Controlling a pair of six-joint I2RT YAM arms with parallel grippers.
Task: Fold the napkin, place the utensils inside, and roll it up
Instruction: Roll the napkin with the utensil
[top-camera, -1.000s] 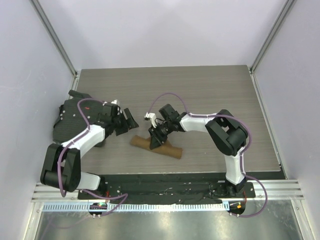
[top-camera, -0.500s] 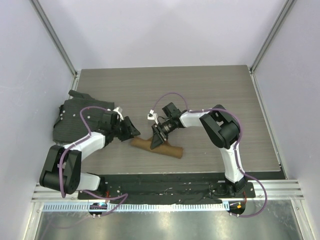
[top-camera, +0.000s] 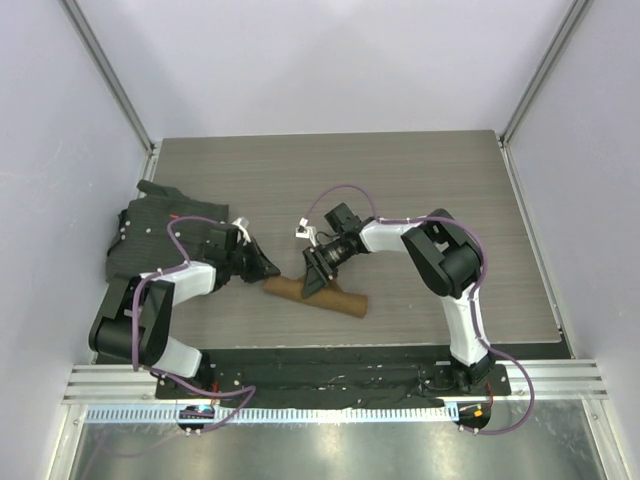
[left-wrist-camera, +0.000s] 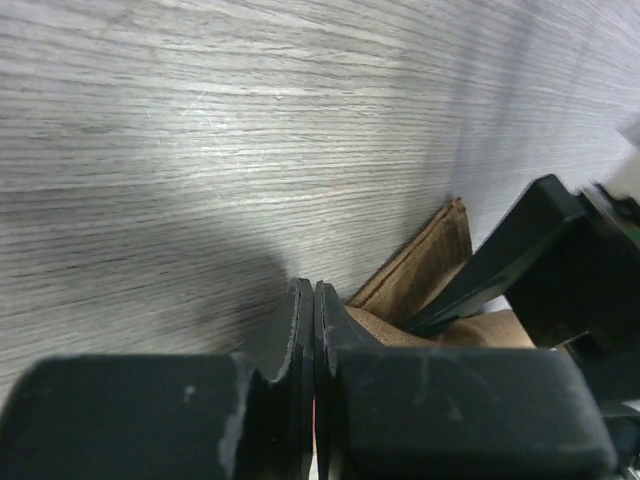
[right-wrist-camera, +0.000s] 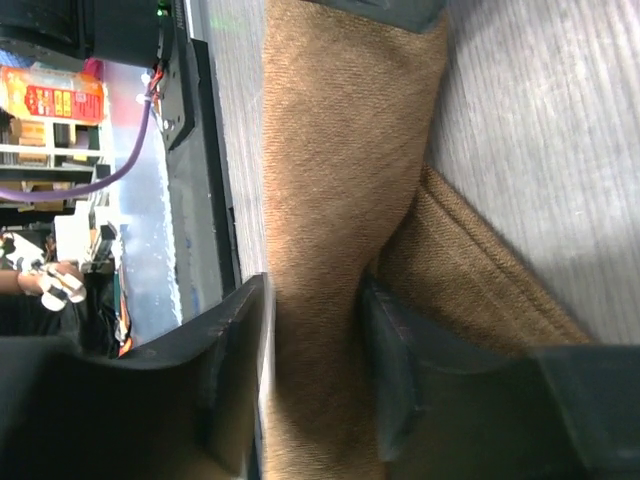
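near the front of the tabletop (top-camera: 400, 180): rolled napkin (top-camera: 340, 298), both hands at its left half

edges: pale walls (top-camera: 60, 150) box the tabletop on the left, right and back. a black base plate (top-camera: 330, 362) runs along the near edge. a dark mat (top-camera: 140, 240) lies crumpled against the left wall.

room: open wood stretches across the far half and down the right side. the roll sits well apart from every wall and near the base plate.

napkin: tan-brown, rolled into a short tube. it lies slanted, left end a bit farther back, right end nearer. the right wrist view shows a coarse weave. a flat seamed flap pokes out beside the tube and lies on the wood.

right hand (top-camera: 313, 283): comes in from the right with one finger on each side of the tube, left of its middle. cloth fills the gap and touches both fingers, so it is clamped on the napkin.

left hand (left-wrist-camera: 313, 290): fingers pressed together with nothing between them. the tip is low over the wood, just beside the roll's left end. can't tell if it touches the cloth.
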